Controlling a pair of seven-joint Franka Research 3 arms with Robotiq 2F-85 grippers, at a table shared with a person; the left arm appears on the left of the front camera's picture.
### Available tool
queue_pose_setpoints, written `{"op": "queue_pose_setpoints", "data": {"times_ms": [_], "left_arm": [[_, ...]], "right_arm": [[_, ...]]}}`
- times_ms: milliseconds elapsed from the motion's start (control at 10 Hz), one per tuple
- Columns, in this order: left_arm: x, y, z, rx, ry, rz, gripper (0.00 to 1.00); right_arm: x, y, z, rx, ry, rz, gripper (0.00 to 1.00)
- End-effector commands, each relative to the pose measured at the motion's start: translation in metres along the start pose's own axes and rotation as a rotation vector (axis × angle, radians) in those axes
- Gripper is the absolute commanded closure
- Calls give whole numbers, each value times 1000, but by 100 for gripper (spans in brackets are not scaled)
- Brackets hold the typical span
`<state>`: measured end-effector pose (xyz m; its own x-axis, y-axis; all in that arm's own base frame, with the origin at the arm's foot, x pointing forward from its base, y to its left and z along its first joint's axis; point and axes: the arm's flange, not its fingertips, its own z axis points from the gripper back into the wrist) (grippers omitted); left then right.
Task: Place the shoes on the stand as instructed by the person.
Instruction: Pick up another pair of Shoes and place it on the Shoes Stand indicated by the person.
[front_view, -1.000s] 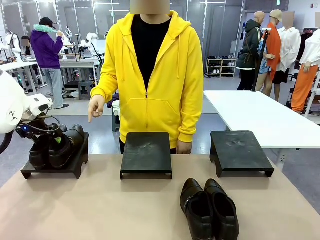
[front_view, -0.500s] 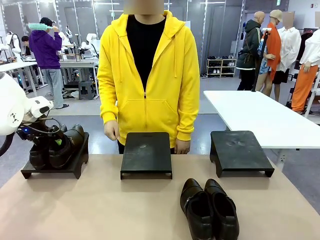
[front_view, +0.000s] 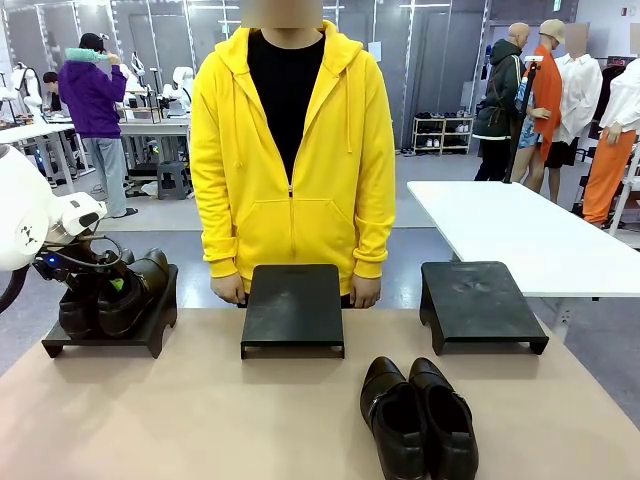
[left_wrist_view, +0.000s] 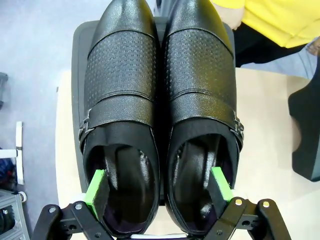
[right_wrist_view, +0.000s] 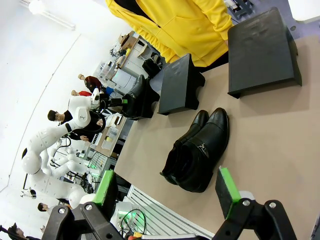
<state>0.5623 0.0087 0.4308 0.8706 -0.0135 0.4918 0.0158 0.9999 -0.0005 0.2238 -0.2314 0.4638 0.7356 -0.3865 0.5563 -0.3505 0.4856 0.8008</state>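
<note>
One pair of black shoes (front_view: 125, 290) rests on the left stand (front_view: 150, 335). My left gripper (front_view: 100, 285) is at their heels. In the left wrist view this gripper (left_wrist_view: 158, 189) is open, with one green pad inside each shoe (left_wrist_view: 120, 90), near the outer walls. The second pair (front_view: 418, 415) lies on the table at front right of centre. My right gripper (right_wrist_view: 167, 192) hangs open and high above the table, well back from that pair (right_wrist_view: 197, 150). The person (front_view: 292, 150) in the yellow hoodie stands behind the middle stand (front_view: 293, 305), both hands low at the table's far edge.
The right stand (front_view: 478, 300) is bare, like the middle one. A white table (front_view: 510, 225) stands behind at the right. The tan tabletop (front_view: 200, 420) in front of the stands is free except for the second pair. Other people work far off.
The person's hand, which pointed down toward the left stand, has dropped and drawn in beside the middle stand. My left gripper has stayed in the shoes.
</note>
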Motion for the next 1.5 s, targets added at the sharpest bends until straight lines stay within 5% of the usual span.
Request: {"op": "queue_pose_setpoints", "data": {"times_ms": [0, 500, 1000, 1400], "left_arm": [[0, 0, 0, 0, 0, 0, 0], [-31, 70, 117, -260, 82, 32, 0], [-133, 168, 170, -923, 190, 130, 0], [-210, 239, 158, -1324, 173, 155, 0]], "right_arm": [[2, 1, 0, 7, 0, 8, 0], [2, 1, 0, 7, 0, 8, 0], [2, 1, 0, 7, 0, 8, 0], [2, 1, 0, 7, 0, 8, 0]]}}
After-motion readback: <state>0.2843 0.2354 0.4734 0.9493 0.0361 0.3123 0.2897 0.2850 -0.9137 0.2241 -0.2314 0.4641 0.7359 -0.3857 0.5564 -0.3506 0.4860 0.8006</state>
